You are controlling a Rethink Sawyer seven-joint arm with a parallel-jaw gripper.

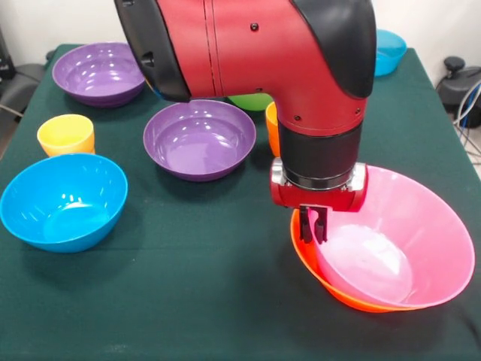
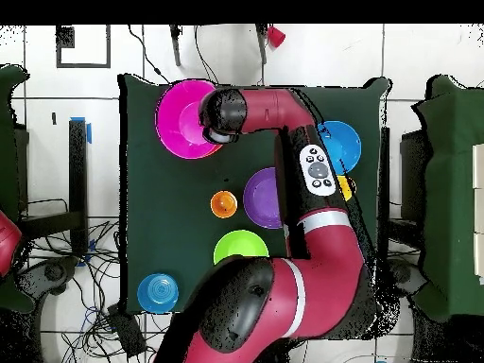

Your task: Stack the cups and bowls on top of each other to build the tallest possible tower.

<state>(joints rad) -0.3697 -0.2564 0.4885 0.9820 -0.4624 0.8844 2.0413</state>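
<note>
The large pink bowl (image 1: 398, 241) sits tilted inside the large orange bowl (image 1: 304, 259) at the front right; it also shows in the overhead view (image 2: 180, 118). My gripper (image 1: 316, 224) hangs over the pink bowl's left rim, its fingers close together and closed on that rim. Two purple bowls (image 1: 199, 138) (image 1: 99, 71), a light blue bowl (image 1: 64, 199) and a yellow cup (image 1: 66, 134) stand loose on the left. An orange cup (image 1: 271, 129) and a green bowl (image 1: 252, 101) peek out behind the arm. A teal bowl (image 1: 389, 51) is at the back right.
The red arm (image 1: 255, 53) covers the middle back of the green table cloth (image 1: 188, 286). In the overhead view the arm (image 2: 312, 236) hides one purple bowl and most of the yellow cup (image 2: 345, 186). Cables and stands lie around the table.
</note>
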